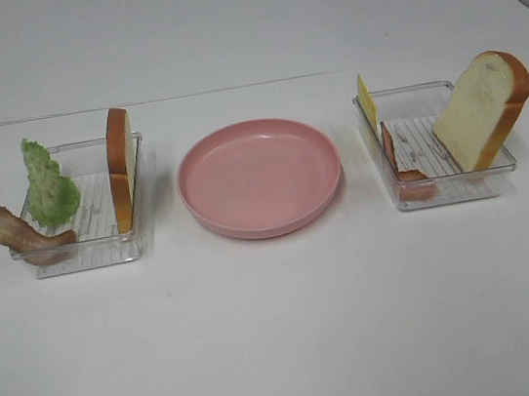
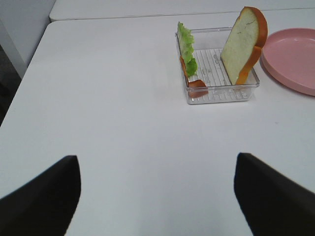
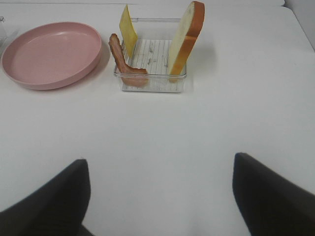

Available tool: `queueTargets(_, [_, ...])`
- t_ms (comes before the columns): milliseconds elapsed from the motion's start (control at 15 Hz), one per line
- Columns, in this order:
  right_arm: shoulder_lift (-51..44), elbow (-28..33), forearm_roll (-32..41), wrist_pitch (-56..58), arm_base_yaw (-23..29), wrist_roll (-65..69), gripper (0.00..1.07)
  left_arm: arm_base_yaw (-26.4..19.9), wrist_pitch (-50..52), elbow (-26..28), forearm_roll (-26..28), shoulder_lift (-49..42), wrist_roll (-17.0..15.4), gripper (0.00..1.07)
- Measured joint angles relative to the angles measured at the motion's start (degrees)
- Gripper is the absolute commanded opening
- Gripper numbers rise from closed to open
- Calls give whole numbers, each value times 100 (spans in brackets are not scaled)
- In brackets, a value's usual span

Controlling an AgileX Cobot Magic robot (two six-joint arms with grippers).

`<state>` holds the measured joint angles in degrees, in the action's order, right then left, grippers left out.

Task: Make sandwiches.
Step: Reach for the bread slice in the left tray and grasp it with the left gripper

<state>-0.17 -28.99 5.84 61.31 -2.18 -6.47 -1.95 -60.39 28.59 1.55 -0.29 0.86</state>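
Note:
No sandwich is stacked. The left clear tray [image 1: 94, 249] holds a green lettuce leaf [image 1: 49, 184], a brown bacon strip [image 1: 21, 232] and an upright bread slice [image 1: 122, 167]. The right clear tray [image 1: 455, 189] holds a yellow cheese slice [image 1: 366, 100], a bacon strip [image 1: 400, 164] and a leaning bread slice [image 1: 484, 110]. My left gripper [image 2: 155, 162] is open and empty, well short of the left tray [image 2: 221, 96]. My right gripper [image 3: 160, 160] is open and empty, well short of the right tray [image 3: 152, 86]. Neither gripper shows in the exterior view.
A pink round plate [image 1: 259, 175] lies bare between the two trays; it also shows in the left wrist view [image 2: 293, 59] and the right wrist view [image 3: 51, 54]. The white table [image 1: 284, 333] has a seam behind the trays.

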Motion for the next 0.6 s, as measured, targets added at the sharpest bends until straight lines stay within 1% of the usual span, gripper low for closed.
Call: queueTargets(600, [0,0,0,0,0,0,76,0,0,0,0,0,0,81])
